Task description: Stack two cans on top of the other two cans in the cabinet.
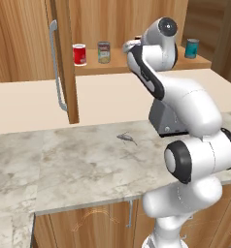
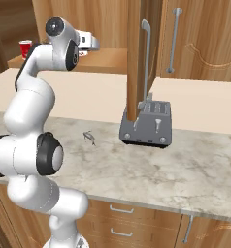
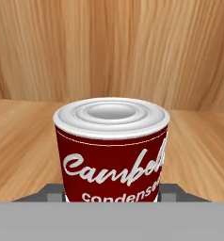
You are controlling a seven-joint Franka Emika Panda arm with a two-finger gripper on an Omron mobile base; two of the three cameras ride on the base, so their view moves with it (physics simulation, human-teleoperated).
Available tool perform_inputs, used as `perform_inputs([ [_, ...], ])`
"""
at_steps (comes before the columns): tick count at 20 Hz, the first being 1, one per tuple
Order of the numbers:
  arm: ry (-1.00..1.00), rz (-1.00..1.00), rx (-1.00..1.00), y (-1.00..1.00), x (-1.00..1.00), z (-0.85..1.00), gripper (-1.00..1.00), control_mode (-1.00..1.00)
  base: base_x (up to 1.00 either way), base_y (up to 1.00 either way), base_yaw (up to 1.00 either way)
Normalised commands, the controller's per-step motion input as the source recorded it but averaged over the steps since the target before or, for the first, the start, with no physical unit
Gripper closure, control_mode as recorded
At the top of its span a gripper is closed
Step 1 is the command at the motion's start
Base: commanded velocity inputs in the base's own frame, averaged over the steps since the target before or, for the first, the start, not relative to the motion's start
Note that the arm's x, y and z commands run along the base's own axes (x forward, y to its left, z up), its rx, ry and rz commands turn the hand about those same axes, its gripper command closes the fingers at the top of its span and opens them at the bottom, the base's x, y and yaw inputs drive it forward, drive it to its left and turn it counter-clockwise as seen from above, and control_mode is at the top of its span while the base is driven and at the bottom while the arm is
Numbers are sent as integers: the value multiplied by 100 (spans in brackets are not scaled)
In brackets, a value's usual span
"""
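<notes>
Gripper (image 3: 112, 197): clenched on the soup can, dark tips (image 3: 52, 192) pressed to either side of its lower body at the bottom of the hand view.
Soup can (image 3: 112, 146): stood upright on the shelf, red band with white script, pale ribbed lid with a sunken centre; smooth and cylindrical; white lower half not visible here.
Shelf (image 1: 117, 62): light-brown wood grain, flat, bare on both sides of the soup can; same wood behind as back wall.
Red can (image 1: 79, 54): sat far left of the soup can on the shelf, all red with silver rims, nothing on top.
Grey-green can (image 1: 104, 52): just right of the red can, metal body with greenish-yellow and red label, not yet lifted.
Teal can (image 1: 191, 48): right of the soup can, beyond the arm, nothing on top.
Progress: probably the first grasp only; no can stacked, both stackings left.
Cabinet door (image 1: 64, 58): swung open left of the red can, tall wood panel with long grey bar handle (image 1: 57, 68).
Counter (image 1: 78, 164): marble-patterned, below the shelf; small dark object (image 1: 127, 139) on it, too small to identify.
Toaster (image 2: 146, 123): grey metal box, on the counter below the shelf.
</notes>
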Motion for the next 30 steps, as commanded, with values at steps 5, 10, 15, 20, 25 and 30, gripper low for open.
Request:
perform_inputs([
  [5, -2, -23, 0, -13, -35, 21, 100, -100, 0, 0, 0],
  [10, -6, -15, 0, -25, -22, 28, 100, -100, 0, 0, 0],
  [15, -10, -16, 0, -33, -17, 26, 100, -100, 0, 0, 0],
  [20, -3, -19, 1, -37, -22, 26, 100, -100, 0, 0, 0],
  [25, -1, -22, 0, -32, -18, 19, 100, -100, 0, 0, 0],
  [30, 0, -20, 0, -35, -8, 14, 100, -100, 0, 0, 0],
])
